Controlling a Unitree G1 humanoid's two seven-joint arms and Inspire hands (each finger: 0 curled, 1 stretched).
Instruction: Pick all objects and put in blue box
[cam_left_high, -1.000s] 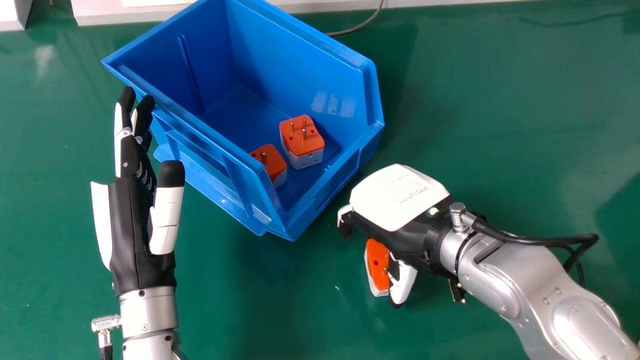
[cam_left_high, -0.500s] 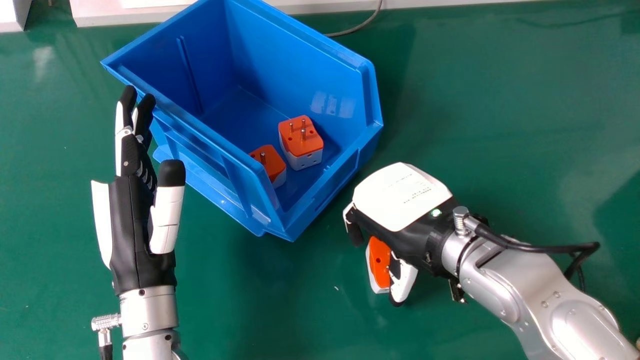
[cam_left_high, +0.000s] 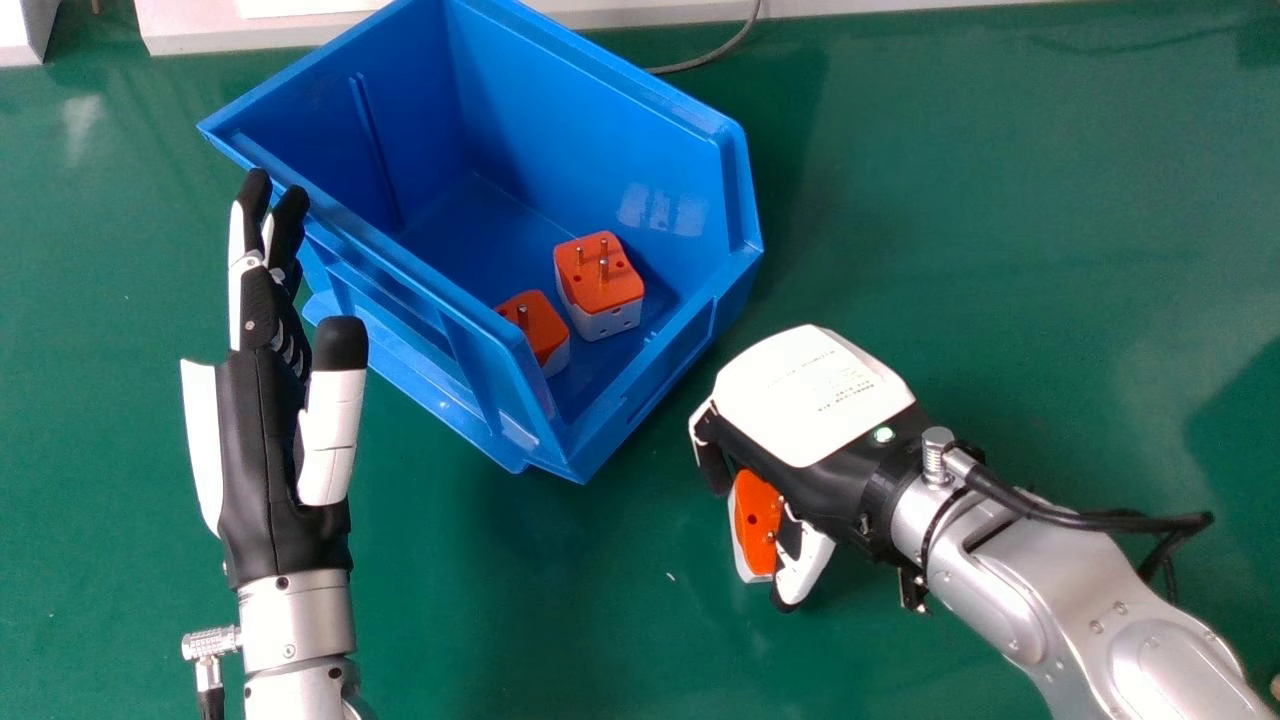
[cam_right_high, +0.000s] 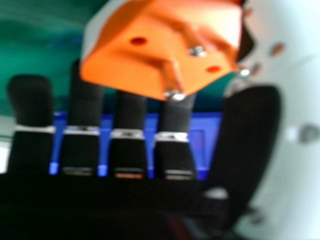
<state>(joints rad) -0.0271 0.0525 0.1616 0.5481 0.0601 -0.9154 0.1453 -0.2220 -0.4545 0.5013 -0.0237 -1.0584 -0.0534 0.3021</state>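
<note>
- The right hand (cam_left_high: 808, 390) is staying in place: compared with the earlier frames, only its curled fingers are closing further, and it is sitting no farther from the blue box (cam_left_high: 590, 130).
- The orange-and-white adapter (cam_left_high: 757, 522) is staying in place with that hand, which is pinching it between bent fingers and thumb; its pins are facing in toward the palm side in the right hand view.
- It is hanging low by the green table (cam_left_high: 950, 250), outside the box and near its closest corner; whether it is clearing the surface, the pictures are not telling.
- For the task, that small motion is probably meaning the grasp is settling, with the lift and the carry to the box lying ahead.
- Two pieces are already lying in the box, the farther adapter (cam_left_high: 598, 275) pins up and the nearer adapter (cam_left_high: 535, 325) partly hidden by the wall, so this one is likely joining them next.
- The hand is probably needing to rise above the rim first; going in low, it could be knocking the wall or losing the piece.
- The left hand (cam_left_high: 262, 440) is idling beside the box, fingers straight.
</note>
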